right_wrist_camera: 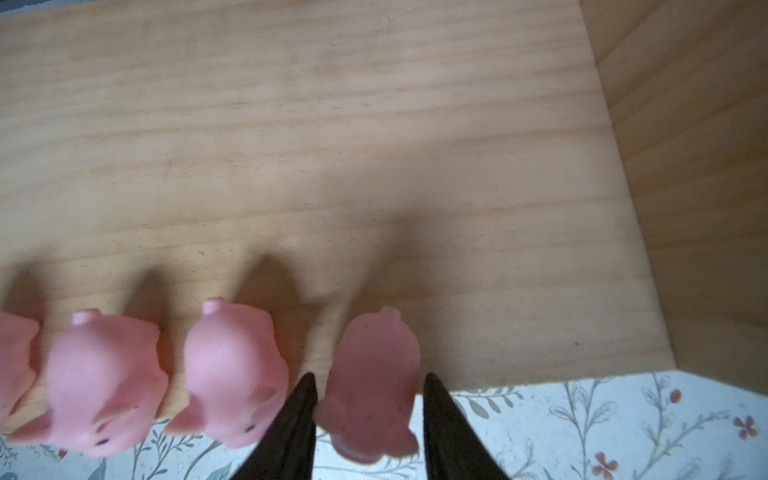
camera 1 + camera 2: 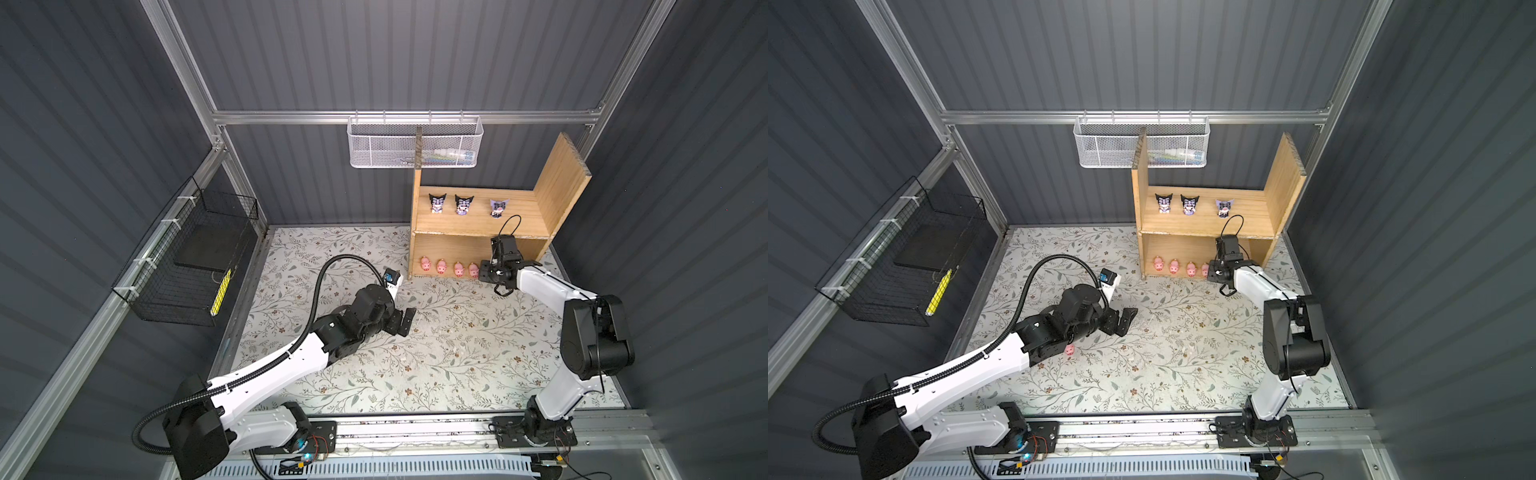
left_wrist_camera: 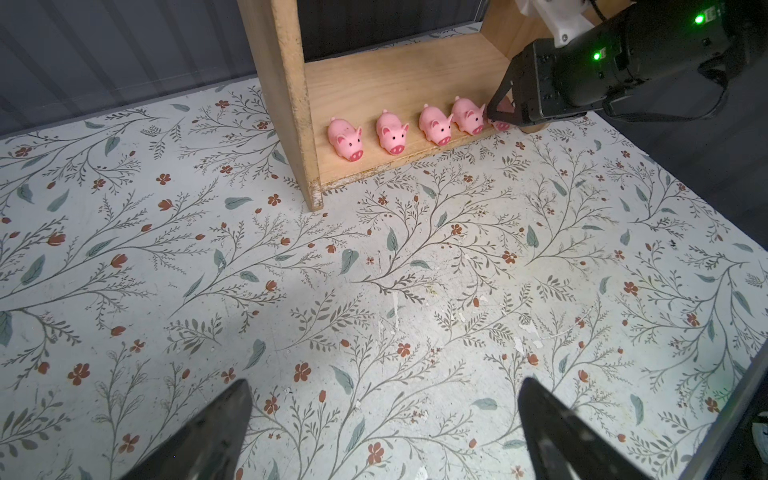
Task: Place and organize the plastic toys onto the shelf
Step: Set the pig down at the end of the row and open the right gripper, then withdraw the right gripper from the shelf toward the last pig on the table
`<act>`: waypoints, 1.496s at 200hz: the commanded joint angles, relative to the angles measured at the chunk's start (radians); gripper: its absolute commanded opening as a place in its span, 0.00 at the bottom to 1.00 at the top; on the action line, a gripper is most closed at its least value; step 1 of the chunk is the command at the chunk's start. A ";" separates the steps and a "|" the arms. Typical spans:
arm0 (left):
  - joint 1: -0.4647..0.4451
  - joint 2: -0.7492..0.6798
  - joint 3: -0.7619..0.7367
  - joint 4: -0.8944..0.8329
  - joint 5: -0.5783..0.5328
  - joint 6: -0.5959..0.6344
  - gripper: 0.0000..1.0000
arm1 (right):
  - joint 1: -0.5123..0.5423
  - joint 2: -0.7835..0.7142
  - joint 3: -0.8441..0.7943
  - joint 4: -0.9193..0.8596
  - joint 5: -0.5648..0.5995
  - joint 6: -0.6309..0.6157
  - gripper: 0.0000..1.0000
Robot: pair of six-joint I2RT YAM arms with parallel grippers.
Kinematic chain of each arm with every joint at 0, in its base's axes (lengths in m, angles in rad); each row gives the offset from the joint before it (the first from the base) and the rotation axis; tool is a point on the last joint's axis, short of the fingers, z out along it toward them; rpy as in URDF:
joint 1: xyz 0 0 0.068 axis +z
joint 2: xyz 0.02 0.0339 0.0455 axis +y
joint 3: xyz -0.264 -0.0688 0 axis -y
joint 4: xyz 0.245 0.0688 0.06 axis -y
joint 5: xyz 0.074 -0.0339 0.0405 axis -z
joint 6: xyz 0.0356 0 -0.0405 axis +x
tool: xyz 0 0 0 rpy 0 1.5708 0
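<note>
The wooden shelf [image 2: 561,183] stands at the back right. Three horned-hood figurines [image 2: 464,204] stand in a row on its upper level. Several pink pigs [image 2: 441,266] line the front of the lower level. My right gripper [image 1: 370,376] reaches into that level at the row's right end. It is open, its fingers just either side of one more pig [image 1: 372,382] that rests on the board. Another pig [image 2: 1070,350] lies on the table under my left arm. My left gripper [image 3: 384,382] hovers open and empty over mid-table.
A white mesh basket [image 2: 415,143] hangs on the back rail, just behind the shelf's left board. A black wire basket [image 2: 187,266] with a yellow item [image 2: 220,293] hangs on the left wall. The floral table [image 2: 457,353] spreads in front of the shelf.
</note>
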 commanded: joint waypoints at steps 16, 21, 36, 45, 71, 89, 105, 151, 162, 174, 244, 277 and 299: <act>0.008 -0.017 0.012 -0.025 -0.007 0.021 1.00 | -0.007 0.016 0.026 -0.032 0.049 -0.002 0.40; 0.008 -0.018 0.013 -0.026 -0.005 0.019 1.00 | -0.007 0.016 0.027 -0.035 0.051 -0.006 0.42; 0.008 -0.017 0.020 -0.030 -0.005 0.021 1.00 | -0.007 0.011 0.028 -0.037 0.052 -0.006 0.45; 0.008 -0.019 0.020 -0.030 -0.004 0.021 1.00 | -0.007 0.007 0.028 -0.035 0.049 -0.007 0.47; 0.008 -0.021 0.020 -0.032 -0.005 0.017 1.00 | -0.007 0.000 0.025 -0.037 0.071 -0.013 0.48; 0.008 -0.022 0.020 -0.034 -0.006 0.017 1.00 | -0.007 -0.001 0.026 -0.036 0.079 -0.015 0.49; 0.008 -0.024 0.023 -0.035 -0.004 0.017 1.00 | -0.007 -0.005 0.026 -0.036 0.070 -0.014 0.49; 0.008 -0.040 0.031 -0.055 -0.006 0.015 1.00 | -0.004 -0.060 0.005 -0.030 0.034 -0.013 0.57; 0.008 -0.044 0.031 -0.059 -0.008 0.011 1.00 | -0.003 -0.082 -0.008 -0.026 0.016 -0.010 0.60; 0.008 -0.049 0.031 -0.065 -0.010 0.005 1.00 | 0.000 -0.103 -0.019 -0.026 0.000 -0.011 0.63; 0.008 -0.145 -0.018 -0.136 -0.058 -0.061 1.00 | 0.026 -0.211 -0.089 -0.063 -0.044 0.005 0.70; 0.008 -0.228 -0.069 -0.193 -0.084 -0.122 1.00 | 0.059 -0.294 -0.153 -0.085 -0.062 0.032 0.74; 0.008 -0.290 -0.099 -0.245 -0.101 -0.161 1.00 | 0.114 -0.383 -0.210 -0.104 -0.049 0.047 0.81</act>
